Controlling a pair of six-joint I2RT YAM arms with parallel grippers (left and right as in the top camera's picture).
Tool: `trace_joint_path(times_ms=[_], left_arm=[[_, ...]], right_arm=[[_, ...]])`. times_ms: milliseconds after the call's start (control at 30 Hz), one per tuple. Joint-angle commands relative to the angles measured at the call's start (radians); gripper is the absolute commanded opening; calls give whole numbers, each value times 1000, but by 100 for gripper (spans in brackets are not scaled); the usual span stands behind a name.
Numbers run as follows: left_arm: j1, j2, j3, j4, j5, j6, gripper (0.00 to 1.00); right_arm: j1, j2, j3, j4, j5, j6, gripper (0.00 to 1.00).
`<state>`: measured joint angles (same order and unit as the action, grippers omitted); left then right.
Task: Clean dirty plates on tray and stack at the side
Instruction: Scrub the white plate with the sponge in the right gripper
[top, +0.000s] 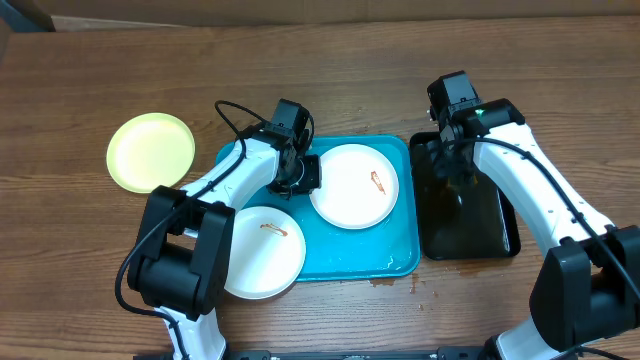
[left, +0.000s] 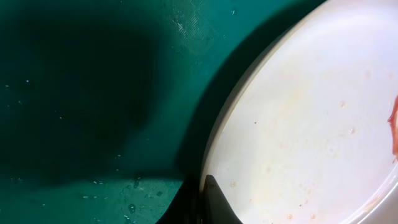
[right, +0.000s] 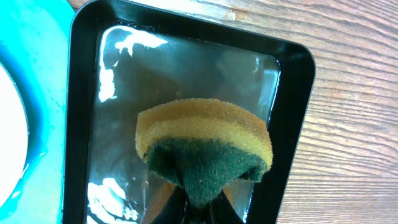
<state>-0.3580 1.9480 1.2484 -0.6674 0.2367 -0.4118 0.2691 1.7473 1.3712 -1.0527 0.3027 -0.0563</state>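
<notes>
The turquoise tray (top: 400, 255) lies mid-table. One white plate (top: 355, 185) with a red-brown smear sits at the tray's back right. A second smeared white plate (top: 262, 252) overhangs its front left edge. The pale yellow-green plate (top: 151, 150) lies on the table to the left, with no smear showing. My left gripper (top: 303, 172) is shut on the left rim of the back white plate. In the left wrist view one finger is on each side of the rim (left: 200, 208). My right gripper (top: 452, 150) is shut on a yellow-and-green sponge (right: 205, 140) above the black tray (right: 81, 93).
The narrow black tray (top: 505, 225) stands right of the turquoise tray and holds shiny liquid. Small brown drips (top: 385, 282) lie on the wood at the turquoise tray's front edge. The table's back edge runs along the top.
</notes>
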Motion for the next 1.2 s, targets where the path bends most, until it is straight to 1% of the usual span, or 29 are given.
trace_joint_path(times_ms=[0,233,433,567,667,800,900,1167], left_arm=[[-3,14,6,2,16,5,4],[-3,14,6,0,16,5,4],[-3,14,6,-1,16,5,6],[-3,14,6,-2,16,8,6],[-3,14,6,-8,16,8,6],[-3,14,6,-8,16,7,7],[-3,14,6,-8,16,7,7],[-3,14,6,-9,17,7,7]], right_arm=[[13,-6,68,0,-2,-6,4],[108,-6,163,0,-124,-8,4],[264,10,159,43,-109,-8,4],[320,61,159,48,-38,8,4],[337,107,159,47,16,54,4],[338,164,159,46,27,64,4],[338,203,159,46,111,118,4],[332,271,144,74,116,117,4]])
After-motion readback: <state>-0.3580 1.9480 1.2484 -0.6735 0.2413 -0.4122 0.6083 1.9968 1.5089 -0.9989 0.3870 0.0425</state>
